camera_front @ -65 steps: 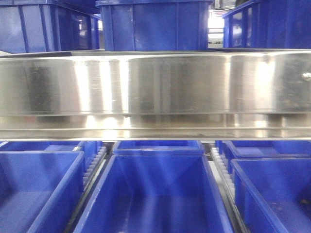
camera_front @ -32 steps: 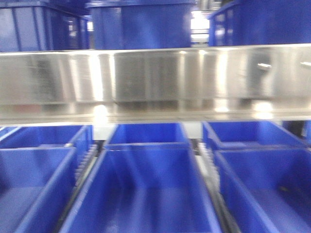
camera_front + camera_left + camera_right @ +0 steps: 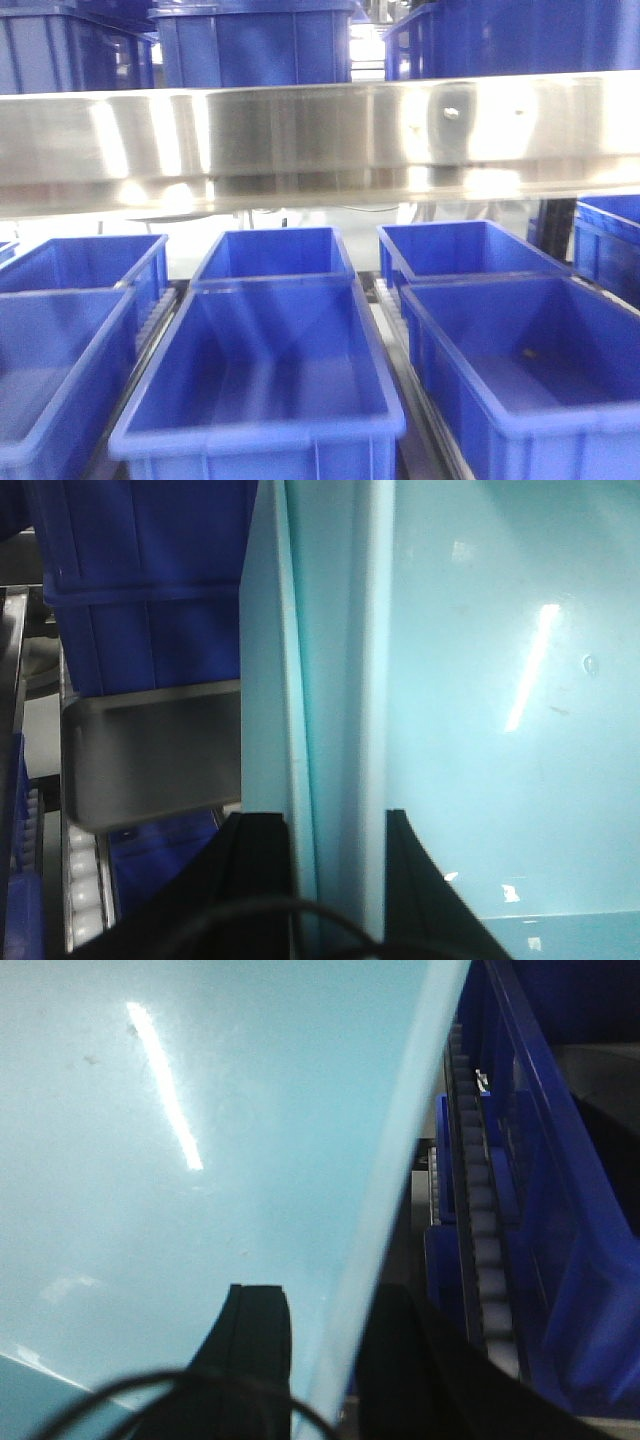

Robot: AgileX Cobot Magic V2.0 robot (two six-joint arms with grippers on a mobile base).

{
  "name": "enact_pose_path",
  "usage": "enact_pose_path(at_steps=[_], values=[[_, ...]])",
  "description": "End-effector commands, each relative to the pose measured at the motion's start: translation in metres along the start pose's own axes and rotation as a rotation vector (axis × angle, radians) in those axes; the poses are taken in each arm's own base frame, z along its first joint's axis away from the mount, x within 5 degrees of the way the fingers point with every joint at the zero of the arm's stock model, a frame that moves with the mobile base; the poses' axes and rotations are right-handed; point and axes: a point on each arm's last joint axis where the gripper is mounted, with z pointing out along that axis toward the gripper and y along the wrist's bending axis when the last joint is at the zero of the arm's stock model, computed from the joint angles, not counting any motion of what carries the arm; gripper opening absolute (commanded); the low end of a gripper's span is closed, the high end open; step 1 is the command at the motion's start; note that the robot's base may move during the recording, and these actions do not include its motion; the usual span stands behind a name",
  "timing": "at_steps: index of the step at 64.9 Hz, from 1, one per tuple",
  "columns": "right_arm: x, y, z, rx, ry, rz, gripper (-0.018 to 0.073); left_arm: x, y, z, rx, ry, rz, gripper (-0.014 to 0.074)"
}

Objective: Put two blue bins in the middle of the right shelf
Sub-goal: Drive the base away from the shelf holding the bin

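A pale sky-blue bin shows only in the wrist views. In the left wrist view my left gripper (image 3: 338,825) is shut on its left wall (image 3: 330,680), one black finger (image 3: 262,860) outside and one inside; the bin's smooth inside (image 3: 500,680) fills the right of the frame. In the right wrist view my right gripper (image 3: 325,1310) is shut on the bin's right wall (image 3: 400,1160), one finger (image 3: 255,1335) inside against the pale floor (image 3: 150,1160). I cannot tell whether one bin or two stacked bins are held. No gripper or pale bin shows in the front view.
The front view faces a steel shelf beam (image 3: 320,135) with dark blue bins (image 3: 250,45) above it. Below stand several dark blue bins (image 3: 260,370) in rows on roller tracks (image 3: 385,330). Dark blue bins (image 3: 150,580) and rollers (image 3: 480,1210) flank the held bin.
The front view has pulled back and turned: the steel beam sits higher in frame, and more of the lower row of dark blue bins shows, shifted left.
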Motion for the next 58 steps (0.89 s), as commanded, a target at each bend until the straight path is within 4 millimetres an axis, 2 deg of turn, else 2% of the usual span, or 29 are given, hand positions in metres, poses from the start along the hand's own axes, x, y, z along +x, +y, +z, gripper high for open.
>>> enact_pose_path(at_steps=[1, 58], values=[[-0.0102, 0.0047, -0.0107, -0.048, -0.093, -0.014, -0.0154, -0.0186, -0.0081, -0.0137, 0.056, -0.16, -0.054, -0.0111], [-0.0102, 0.0047, -0.0107, -0.048, -0.093, -0.014, -0.0154, -0.0186, -0.0081, -0.0137, 0.056, -0.16, -0.054, -0.0111]])
